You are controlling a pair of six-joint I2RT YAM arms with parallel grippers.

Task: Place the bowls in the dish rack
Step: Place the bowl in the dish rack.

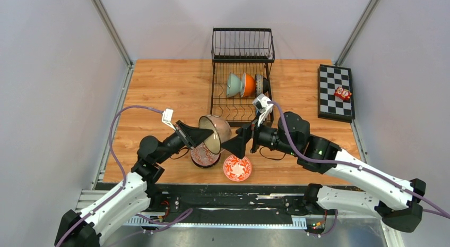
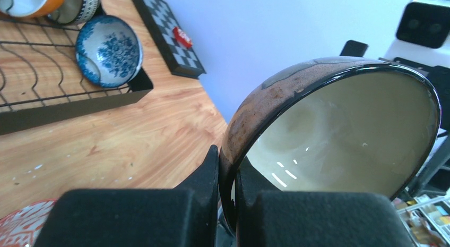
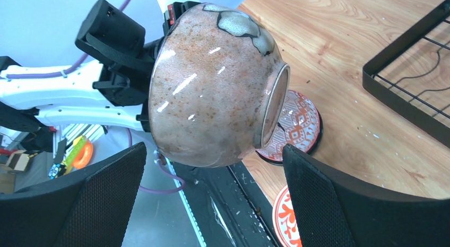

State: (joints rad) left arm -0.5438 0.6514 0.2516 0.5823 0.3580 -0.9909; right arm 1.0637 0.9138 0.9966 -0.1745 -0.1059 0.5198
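wood surface (image 1: 159, 87). left hand (image 1: 206, 134) pinches brown bowl (image 3: 207, 87) rim, tight. right hand (image 1: 235, 146) wide open, empty. bowl glossy, slippery, breakable; grab rim.

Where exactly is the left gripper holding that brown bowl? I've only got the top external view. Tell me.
Observer: On the rim. The left wrist view shows the left gripper shut on the brown bowl, one finger inside the cream interior and one outside.
Operator: Now give me the right gripper's jaws.
Observer: The right wrist view shows the right gripper wide open, a finger on either side of the bowl's body, neither visibly touching it.
Operator: Report the near corner of the dish rack; it's blocked for me.
Observer: A blue-and-white floral bowl rests tilted in the lower tray by that corner.
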